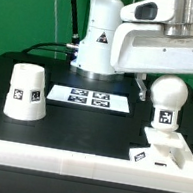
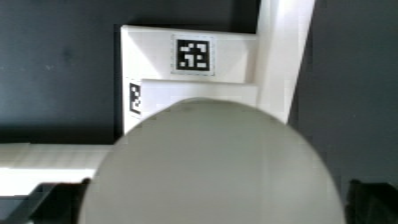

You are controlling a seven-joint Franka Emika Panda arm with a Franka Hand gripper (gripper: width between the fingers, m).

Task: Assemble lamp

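Observation:
My gripper (image 1: 169,86) is open around the white ball-shaped bulb (image 1: 167,96), with dark fingers on either side of the ball. The bulb stands upright, stem and tag downward, on the low square base (image 1: 161,153) at the exterior view's right. In the wrist view the bulb (image 2: 214,160) fills the lower middle between my gripper's (image 2: 214,208) dark fingers (image 2: 61,202), and the base (image 2: 199,82) with its tag lies beyond it. The cone shade (image 1: 22,91) stands alone at the exterior view's left.
The marker board (image 1: 89,98) lies flat mid-table. A white rail (image 1: 63,165) runs along the front and sides; in the wrist view it (image 2: 285,40) runs right beside the base. The robot's base (image 1: 93,38) stands at the back.

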